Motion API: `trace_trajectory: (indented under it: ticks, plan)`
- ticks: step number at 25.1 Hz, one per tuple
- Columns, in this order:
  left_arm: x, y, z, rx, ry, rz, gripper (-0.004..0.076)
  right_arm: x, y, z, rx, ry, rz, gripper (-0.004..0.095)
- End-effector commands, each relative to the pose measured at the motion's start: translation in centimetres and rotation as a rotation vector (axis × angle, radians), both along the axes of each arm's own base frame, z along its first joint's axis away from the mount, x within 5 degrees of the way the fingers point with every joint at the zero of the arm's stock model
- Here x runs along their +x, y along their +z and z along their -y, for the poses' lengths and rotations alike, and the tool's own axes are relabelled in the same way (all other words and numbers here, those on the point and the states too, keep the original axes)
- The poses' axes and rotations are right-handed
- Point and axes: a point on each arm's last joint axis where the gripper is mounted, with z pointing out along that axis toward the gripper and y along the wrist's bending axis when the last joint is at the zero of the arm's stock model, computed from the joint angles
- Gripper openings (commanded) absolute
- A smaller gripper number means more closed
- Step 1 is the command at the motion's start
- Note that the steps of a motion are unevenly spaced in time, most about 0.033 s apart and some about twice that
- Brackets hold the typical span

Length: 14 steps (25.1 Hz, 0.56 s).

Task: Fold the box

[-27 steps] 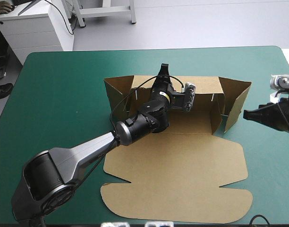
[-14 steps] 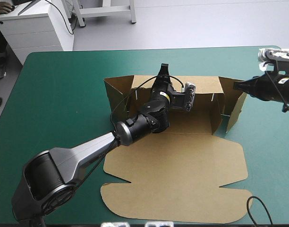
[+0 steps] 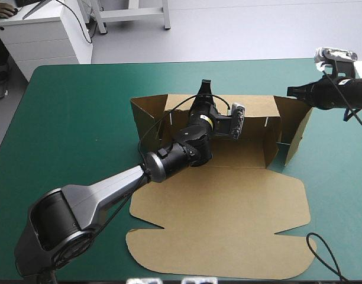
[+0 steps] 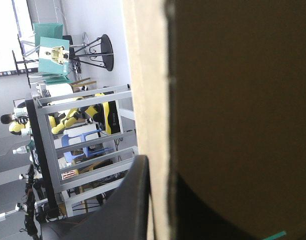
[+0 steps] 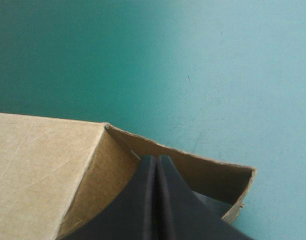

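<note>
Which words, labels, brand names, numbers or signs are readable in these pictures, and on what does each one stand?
No text can be read anywhere.
box: plain brown board, no print shows in any view.
small yellow label on the left arm, near its wrist: too small to read.
teal-green cover: no marks or text.

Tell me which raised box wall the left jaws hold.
The long far wall, pinched at its top edge mid-length. The left end wall and right end wall stand outside those jaws.
</note>
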Motion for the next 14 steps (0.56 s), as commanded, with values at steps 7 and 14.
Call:
trace_trajectory:
  ticks: [7, 14]
  plan:
    - [-0.7, 0.6, -0.2, -0.065, 0.033, -0.060, -0.0008, 1.3, 2.1, 0.5, 0.009, -0.069, 0.191, -0.0014]
    - [-0.7, 0.6, -0.2, -0.064, 0.035, -0.061, -0.0008, 3.9, -0.8, 0.7, 0.042, -0.062, 0.108, -0.0014]
